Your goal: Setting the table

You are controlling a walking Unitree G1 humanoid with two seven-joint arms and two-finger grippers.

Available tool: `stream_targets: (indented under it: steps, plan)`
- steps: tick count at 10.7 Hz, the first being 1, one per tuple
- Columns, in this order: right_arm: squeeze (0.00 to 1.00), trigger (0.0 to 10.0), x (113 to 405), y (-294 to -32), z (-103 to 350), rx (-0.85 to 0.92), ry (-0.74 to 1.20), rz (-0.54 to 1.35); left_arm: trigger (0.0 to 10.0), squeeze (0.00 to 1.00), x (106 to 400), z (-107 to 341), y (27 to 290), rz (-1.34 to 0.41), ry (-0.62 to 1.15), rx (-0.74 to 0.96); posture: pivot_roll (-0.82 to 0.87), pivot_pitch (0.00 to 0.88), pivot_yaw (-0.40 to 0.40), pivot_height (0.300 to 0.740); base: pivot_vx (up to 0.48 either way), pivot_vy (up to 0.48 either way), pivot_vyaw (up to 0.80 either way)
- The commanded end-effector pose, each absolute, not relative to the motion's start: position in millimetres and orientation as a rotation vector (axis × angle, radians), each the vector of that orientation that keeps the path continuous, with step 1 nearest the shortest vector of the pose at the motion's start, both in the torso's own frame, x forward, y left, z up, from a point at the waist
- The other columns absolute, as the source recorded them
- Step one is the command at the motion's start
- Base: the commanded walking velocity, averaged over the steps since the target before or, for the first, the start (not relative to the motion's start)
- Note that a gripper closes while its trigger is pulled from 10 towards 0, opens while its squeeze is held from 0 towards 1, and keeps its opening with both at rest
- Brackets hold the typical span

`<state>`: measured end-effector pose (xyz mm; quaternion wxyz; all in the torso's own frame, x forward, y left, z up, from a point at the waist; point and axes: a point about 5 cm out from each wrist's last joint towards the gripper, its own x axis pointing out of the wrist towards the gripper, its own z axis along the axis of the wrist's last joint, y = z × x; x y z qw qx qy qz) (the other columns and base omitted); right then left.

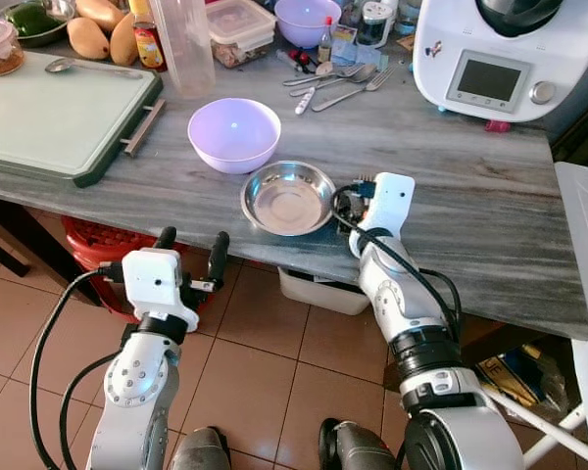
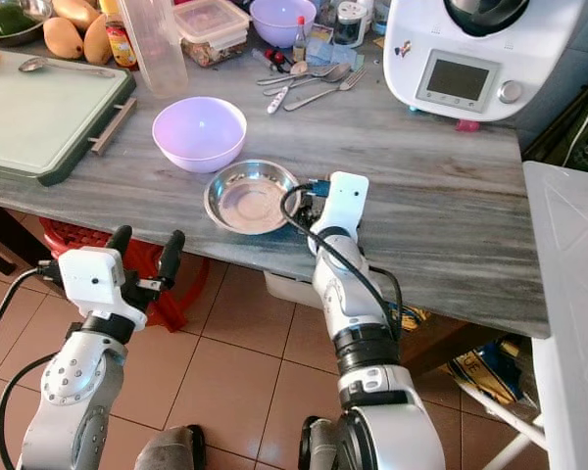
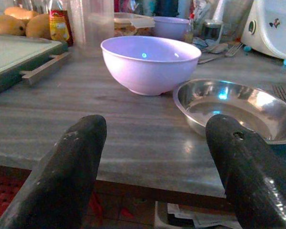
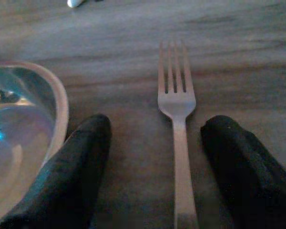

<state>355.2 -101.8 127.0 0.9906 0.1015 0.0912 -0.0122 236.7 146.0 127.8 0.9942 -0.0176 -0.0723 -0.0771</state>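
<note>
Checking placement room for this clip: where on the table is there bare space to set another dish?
Bare table lies between the right gripper, open around the fork beside the steel bowl, and the white appliance. The far edge, around the loose cutlery, is crowded.

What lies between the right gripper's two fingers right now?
A fork lies flat on the table between the open fingers, beside the steel bowl, seen in the right wrist view.

Right arm extended forward, centre of the head view, wrist white housing low over the bench (image 1: 490, 215); right end effector (image 4: 155, 162) with fingers spread, tips resting down on the surface. Left arm bent, lower left of frame, held short of the bench edge; left end effector (image 1: 192, 251) pointing forward, about level, fingers (image 3: 71, 167) wide apart, holding nothing.
</note>
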Motion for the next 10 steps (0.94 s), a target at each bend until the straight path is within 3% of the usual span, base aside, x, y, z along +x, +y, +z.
stream_targets:
  steps: [1,5,8,10]
  plan:
    - [1.00,10.0,351,-120,121,0.200,0.176,-0.088,10.0,0.00,236,126,147,-0.152,-0.140,-0.030,0.04,0.180,-0.030,0.740,0.000,0.000,0.00]
    - [1.00,10.0,346,-127,149,0.218,-0.047,-0.078,10.0,0.00,237,126,147,-0.154,-0.142,-0.031,0.04,0.173,-0.025,0.740,0.000,0.000,0.00]
    - [1.00,10.0,338,-118,174,0.130,-0.229,0.021,10.0,0.00,239,126,146,-0.160,-0.147,-0.036,0.03,0.158,-0.016,0.740,0.000,0.000,0.00]
    - [1.00,10.0,323,-137,166,0.070,-0.229,-0.008,10.0,0.00,237,120,147,-0.124,-0.103,-0.047,0.02,0.154,-0.016,0.740,0.000,0.000,0.00]
